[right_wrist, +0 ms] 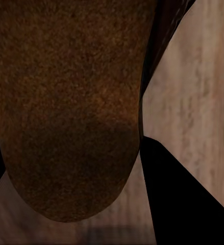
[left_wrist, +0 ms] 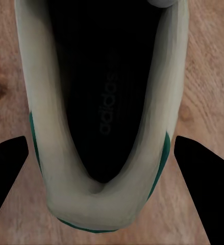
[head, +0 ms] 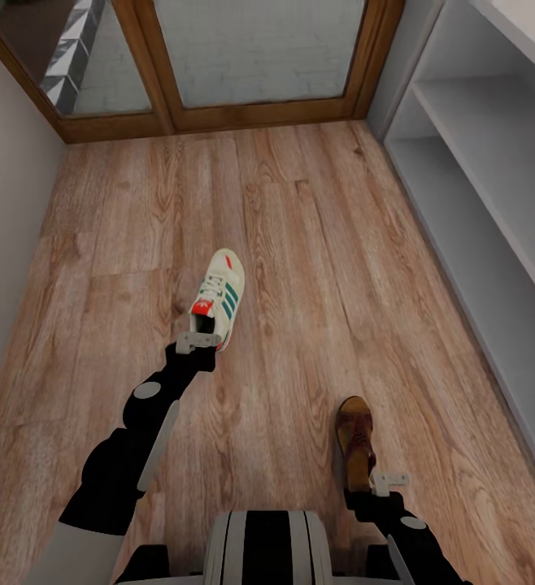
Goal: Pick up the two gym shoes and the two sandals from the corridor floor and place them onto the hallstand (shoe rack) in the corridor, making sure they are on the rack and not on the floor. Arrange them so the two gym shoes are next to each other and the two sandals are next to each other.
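One gym shoe (head: 219, 296), white with green stripes and red patches, lies on the corridor floor (head: 300, 227), toe pointing away. My left gripper (head: 198, 343) is at its heel. In the left wrist view the fingers (left_wrist: 203, 194) stand open on either side of the gym shoe's heel (left_wrist: 66, 153), with floor showing at both sides. One brown sandal (head: 355, 435) lies nearer me on the right. My right gripper (head: 389, 481) is at its heel end. There one finger (right_wrist: 183, 194) presses the edge of the sandal (right_wrist: 66, 102), which hides most of the other finger.
The pale hallstand (head: 479, 171) runs along the right wall, its open shelves facing the floor. A wood-framed glass door (head: 259, 114) closes the far end and a grey wall (head: 7, 244) bounds the left. My base (head: 267, 548) is at the near edge.
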Motion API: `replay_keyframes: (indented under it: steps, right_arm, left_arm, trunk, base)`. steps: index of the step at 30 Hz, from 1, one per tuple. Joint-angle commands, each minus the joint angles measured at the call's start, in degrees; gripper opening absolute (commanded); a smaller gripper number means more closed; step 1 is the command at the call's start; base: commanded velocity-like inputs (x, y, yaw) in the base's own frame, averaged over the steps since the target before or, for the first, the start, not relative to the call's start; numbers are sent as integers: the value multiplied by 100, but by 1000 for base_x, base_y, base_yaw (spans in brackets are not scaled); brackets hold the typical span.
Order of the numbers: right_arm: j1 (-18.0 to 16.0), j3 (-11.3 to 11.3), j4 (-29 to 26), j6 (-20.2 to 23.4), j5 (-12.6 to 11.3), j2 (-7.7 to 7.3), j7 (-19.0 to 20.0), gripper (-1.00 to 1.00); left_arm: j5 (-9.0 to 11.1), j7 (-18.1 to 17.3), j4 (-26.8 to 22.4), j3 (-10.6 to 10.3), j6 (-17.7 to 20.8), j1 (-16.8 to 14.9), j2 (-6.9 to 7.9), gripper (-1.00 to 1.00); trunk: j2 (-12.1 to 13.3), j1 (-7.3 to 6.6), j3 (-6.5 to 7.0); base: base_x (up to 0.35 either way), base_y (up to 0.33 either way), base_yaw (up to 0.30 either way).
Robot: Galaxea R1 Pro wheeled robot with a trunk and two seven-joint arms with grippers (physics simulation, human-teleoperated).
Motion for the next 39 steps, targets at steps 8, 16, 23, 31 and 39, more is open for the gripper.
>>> replay_keyframes:
  steps: [8,16,23,31,39]
  right_arm:
    - [0,0,-5,0,-17,0,-5,-100]
    - [0,0,-1,0,-17,0,-7,-100]
    - [0,5,-2,0,-17,0,-9,-100]
    - [0,22,-4,0,-7,8,-12,-100]
    - [0,26,8,0,29,9,-26,-100]
  left_arm:
    - [-7,44,9,9,0,307,0,-100]
    - [-27,50,20,15,0,784,-8,-100]
    - [-19,50,16,26,0,947,6,-100]
    - [-1,5,16,27,0,982,9,-100]
    - [6,-5,19,38,0,1111,17,-100]
  trunk:
    - [11,-20,217]
    - [22,-41,464]
    - [31,-59,682]
    - [42,-80,931]
    - [52,-100,1179]
  base:
    - [0,0,0]
    - [0,0,0]
    - [0,0,0]
    - [0,0,0]
    - [0,0,0]
